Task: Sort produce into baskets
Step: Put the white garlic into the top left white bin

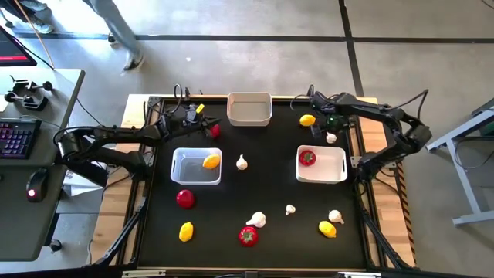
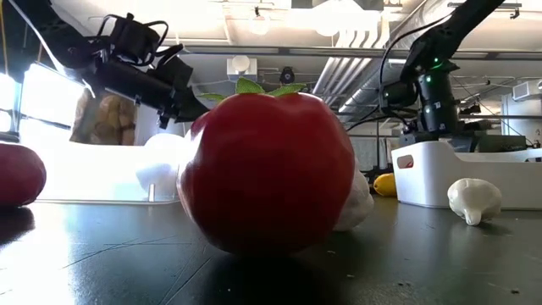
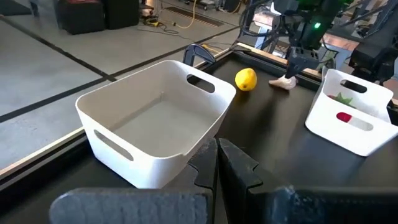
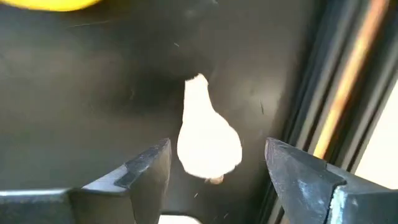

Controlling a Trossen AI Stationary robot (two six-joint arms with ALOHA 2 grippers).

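Three white baskets stand on the black mat: an empty one at the far middle (image 1: 248,110), one (image 1: 179,167) holding a lemon (image 1: 211,161), and one (image 1: 332,171) holding a tomato (image 1: 307,158). My right gripper (image 4: 214,165) points down, open, over a white garlic bulb (image 4: 208,140) that lies on the mat near the far right edge. Its fingers stand on either side of the bulb, with a gap showing on both. My left gripper (image 3: 216,167) is shut and empty, close to the empty far basket (image 3: 155,118). A tomato (image 1: 214,130) lies beside it.
A lemon (image 1: 307,120) lies just left of the right gripper. Loose tomatoes (image 1: 185,198) (image 1: 248,235), lemons (image 1: 186,231) (image 1: 327,228) and garlic bulbs (image 1: 241,162) (image 1: 256,220) (image 1: 335,217) are scattered over the middle and near half of the mat. A wooden rim (image 1: 359,147) borders the mat's right edge.
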